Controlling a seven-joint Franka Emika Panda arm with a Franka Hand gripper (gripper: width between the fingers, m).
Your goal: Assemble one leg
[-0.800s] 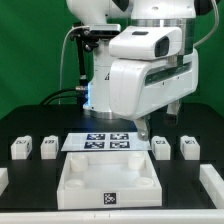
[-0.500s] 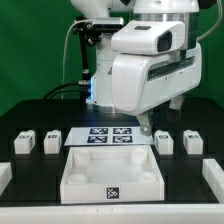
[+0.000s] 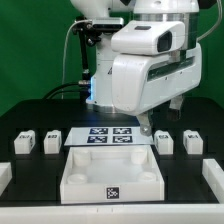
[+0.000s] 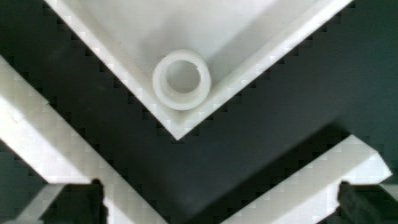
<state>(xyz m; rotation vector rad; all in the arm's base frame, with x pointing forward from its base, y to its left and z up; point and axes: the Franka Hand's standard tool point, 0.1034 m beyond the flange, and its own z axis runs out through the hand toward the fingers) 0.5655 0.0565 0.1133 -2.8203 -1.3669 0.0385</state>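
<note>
The pincer (image 4: 199, 205) stands wide open and holds nothing. In the wrist view its two fingertips (image 4: 347, 203) are blurred grey shapes far apart, with only dark table and white plastic in the gap between them. It hangs low over the table (image 3: 30, 120) beneath the bulky white arm (image 3: 150, 70). In the exterior view, one dark finger hangs in the air, nearer the camera than the tray's far corner on that view's right.

The near corner of the large white tray (image 3: 112, 153) on that side is the one close to the pincer. The wrist view shows it as a white wedge with a round corner hole (image 4: 178, 80) ringed by a raised lip. Neither finger touches the tray's rim.

Just beside the pincer, toward the exterior view's right and farther from the camera, the nearest leg (image 3: 165, 141) stands on the table, free of the fingers. The second leg (image 3: 192, 142) stands beyond it on the same side.

Toward the exterior view's left of the pincer, the marker board (image 3: 108, 135) lies flat just behind the tray's far wall. Farther that way, past the tray's other far corner, stand the third leg (image 3: 51, 141) and, outermost, the fourth leg (image 3: 24, 142). All four legs stand apart from the tray.

On the pincer's side of the tray, the near wall bears a small black-and-white marker (image 3: 113, 196).
</note>
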